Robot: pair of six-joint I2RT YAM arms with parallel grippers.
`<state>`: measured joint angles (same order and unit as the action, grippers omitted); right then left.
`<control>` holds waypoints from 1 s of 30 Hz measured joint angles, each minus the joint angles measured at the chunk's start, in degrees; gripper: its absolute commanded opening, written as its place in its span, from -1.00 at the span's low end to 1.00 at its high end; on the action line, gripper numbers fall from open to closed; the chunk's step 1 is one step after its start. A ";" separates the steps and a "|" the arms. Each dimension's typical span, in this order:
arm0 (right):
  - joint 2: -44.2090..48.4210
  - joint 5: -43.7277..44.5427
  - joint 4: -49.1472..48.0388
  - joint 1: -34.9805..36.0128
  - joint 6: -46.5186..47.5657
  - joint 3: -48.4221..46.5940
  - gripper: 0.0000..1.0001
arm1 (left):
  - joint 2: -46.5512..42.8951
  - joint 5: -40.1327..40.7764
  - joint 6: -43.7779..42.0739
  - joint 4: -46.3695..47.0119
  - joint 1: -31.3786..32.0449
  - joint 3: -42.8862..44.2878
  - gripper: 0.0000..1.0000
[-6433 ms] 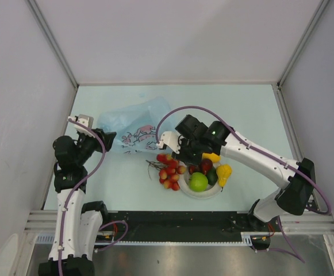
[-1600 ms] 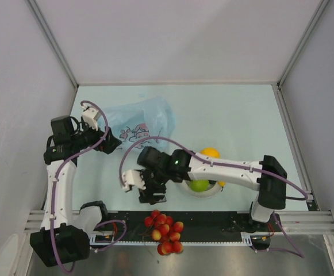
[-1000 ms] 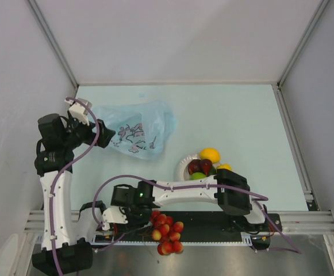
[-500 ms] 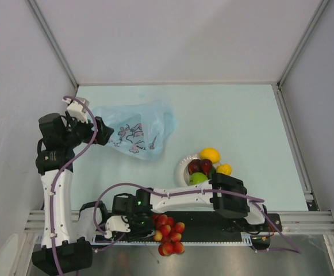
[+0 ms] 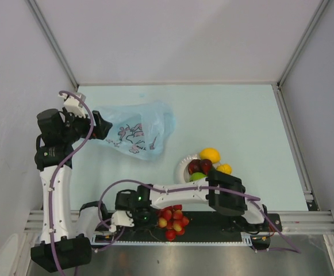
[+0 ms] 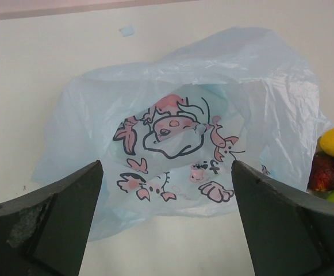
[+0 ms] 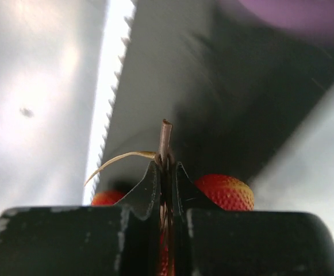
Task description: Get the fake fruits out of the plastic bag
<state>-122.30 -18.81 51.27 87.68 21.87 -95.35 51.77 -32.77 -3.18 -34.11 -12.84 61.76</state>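
Down at the near edge, over the black rail between the two arm bases, I have the right gripper clenched on the brown stem of the bunch of bumpy red-yellow fruits. My right wrist view shows both fingers pressed together on that stem, with bumpy red fruits showing on either side below them. The bunch is off the pale table, just to the right of the gripper in the overhead view. I cannot tell whether it hangs or rests on the rail.

The left gripper is spread wide and holds nothing. It sits at the left edge of the plastic bag. From the left wrist camera the bag fills the gap between the two dark fingers; whether the tips touch the plastic I cannot tell. The bag lies crumpled on the table's left side, light blue, with pink and dark drawings facing up.

To its right, nearer the front, the white plate carries the yellow lemon, the dark maroon fruit and the green apple. Another yellow fruit lies at the plate's right side, partly hidden by the right arm.
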 measured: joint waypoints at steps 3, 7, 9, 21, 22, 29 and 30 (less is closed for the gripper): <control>2.80 -1.64 3.45 -4.09 0.70 -0.94 -1.00 | -0.02 -0.57 0.04 0.17 0.00 0.31 0.96; 9.01 -6.45 6.34 -13.07 0.61 -6.84 -1.00 | -0.46 -2.03 0.24 0.44 -0.04 0.52 0.96; 13.55 -8.41 6.08 -17.77 0.59 -9.51 -1.00 | -0.90 -3.13 0.22 0.42 -0.04 0.66 0.96; 32.00 -10.29 4.76 -34.49 -0.37 -6.10 -1.00 | 2.05 -12.66 -3.17 -3.19 0.24 9.16 0.95; 31.98 -10.21 4.70 -35.60 -0.85 -5.60 -1.00 | 2.60 -13.33 -3.56 -3.48 0.55 9.53 0.96; 35.80 -5.51 4.46 -42.32 -3.10 0.02 -1.00 | 4.55 -16.20 -8.41 -6.03 6.51 10.82 0.96; 37.83 -4.87 4.55 -42.71 -3.30 2.25 -1.00 | 4.79 -16.46 -9.07 -6.34 6.93 10.82 0.95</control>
<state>-84.47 -23.68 55.81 44.97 18.57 -93.10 56.55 -49.23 -12.25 -40.45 -5.91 72.58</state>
